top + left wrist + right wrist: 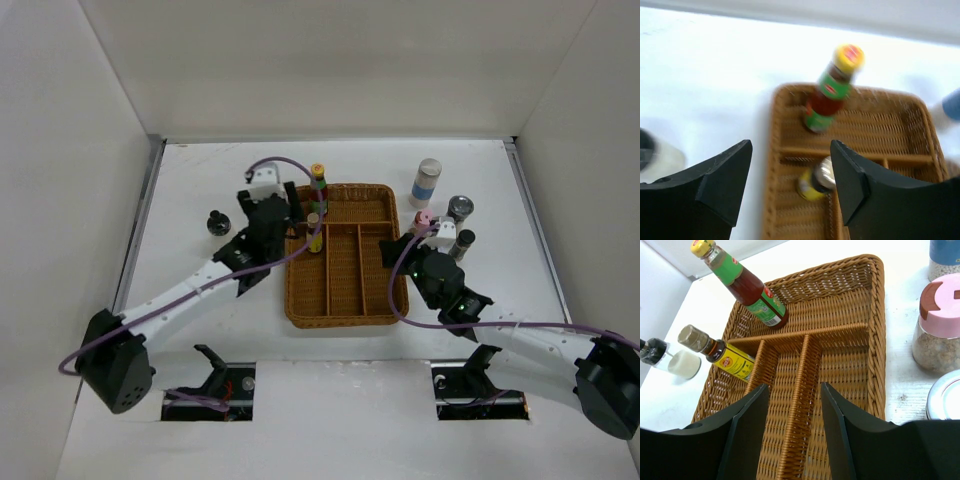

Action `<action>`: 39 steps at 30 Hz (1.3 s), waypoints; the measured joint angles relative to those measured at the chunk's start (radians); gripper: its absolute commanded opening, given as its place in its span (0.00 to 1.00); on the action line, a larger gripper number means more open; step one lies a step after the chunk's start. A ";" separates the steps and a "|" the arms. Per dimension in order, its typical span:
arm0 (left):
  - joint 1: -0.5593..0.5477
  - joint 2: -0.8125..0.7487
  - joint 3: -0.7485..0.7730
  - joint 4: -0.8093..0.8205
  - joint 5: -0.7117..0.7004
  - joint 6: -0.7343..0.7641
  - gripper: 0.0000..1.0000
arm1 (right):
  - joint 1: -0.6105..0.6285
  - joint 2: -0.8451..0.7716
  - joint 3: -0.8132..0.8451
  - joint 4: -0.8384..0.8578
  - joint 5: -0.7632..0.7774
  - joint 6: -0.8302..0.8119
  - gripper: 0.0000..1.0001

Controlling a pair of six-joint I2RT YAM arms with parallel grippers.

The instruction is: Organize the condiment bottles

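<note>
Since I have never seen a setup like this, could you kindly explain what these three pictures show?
Two robot arms sit at a white table. One picture looks down from above; the other two come from a camera on each wrist, so the black shapes are the left gripper and the right gripper, both open and empty. A wicker tray holds a green-labelled bottle and a yellow-labelled bottle. A pink-lidded jar and a blue-banded jar stand on the table beside it.
</note>
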State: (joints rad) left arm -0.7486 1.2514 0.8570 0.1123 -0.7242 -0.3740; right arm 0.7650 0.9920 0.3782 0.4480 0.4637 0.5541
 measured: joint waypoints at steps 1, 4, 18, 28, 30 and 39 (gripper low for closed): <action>0.034 -0.031 -0.004 -0.008 -0.005 0.000 0.63 | 0.000 0.000 0.000 0.000 0.000 0.000 0.53; 0.167 -0.111 -0.010 -0.055 -0.030 -0.008 0.67 | 0.000 0.000 0.000 0.000 -0.001 0.000 0.55; 0.407 0.048 -0.076 -0.175 -0.050 -0.087 0.77 | 0.000 0.011 0.000 0.000 -0.001 0.001 0.63; 0.502 0.158 -0.079 -0.101 0.002 -0.097 0.60 | 0.000 0.015 0.000 0.000 -0.001 0.000 0.64; 0.504 0.163 -0.079 -0.092 0.014 -0.099 0.57 | 0.000 0.016 0.000 0.000 -0.002 0.001 0.64; 0.497 0.089 -0.130 -0.087 0.053 -0.113 0.31 | 0.000 0.016 0.000 0.000 -0.001 0.001 0.64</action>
State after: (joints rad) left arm -0.2516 1.3399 0.7273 0.0250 -0.6716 -0.4866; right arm 0.7650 1.0080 0.3782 0.4484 0.4625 0.5549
